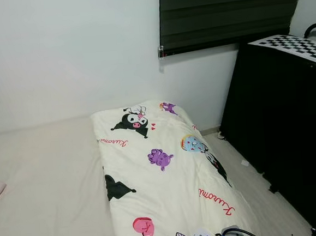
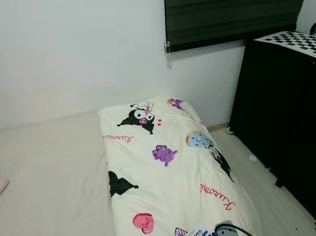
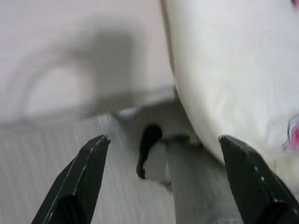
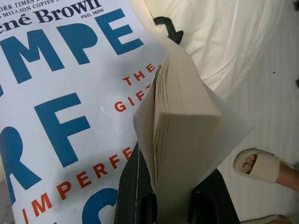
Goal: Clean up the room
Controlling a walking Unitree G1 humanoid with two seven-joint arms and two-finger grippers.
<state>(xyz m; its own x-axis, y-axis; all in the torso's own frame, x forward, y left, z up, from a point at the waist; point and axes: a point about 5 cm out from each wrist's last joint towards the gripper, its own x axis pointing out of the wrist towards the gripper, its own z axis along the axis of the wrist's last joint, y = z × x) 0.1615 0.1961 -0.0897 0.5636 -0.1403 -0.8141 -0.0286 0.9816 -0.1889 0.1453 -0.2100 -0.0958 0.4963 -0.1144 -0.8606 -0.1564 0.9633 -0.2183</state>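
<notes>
White-covered book [image 4: 70, 102] is clamped by its page block in the right gripper [image 4: 170, 205], above the quilt [image 1: 162, 172]. Left gripper [image 3: 163, 154] is held wide, empty. Slippage is possible: loose pages may fan and pull free.

Lying in the room: one cartoon-print blanket [image 1: 168, 177], one book [image 4: 65, 107], one black cabinet [image 1: 290, 129], one checkerboard sheet [image 1: 297, 46], two sandalled feet [image 4: 259, 165].
</notes>
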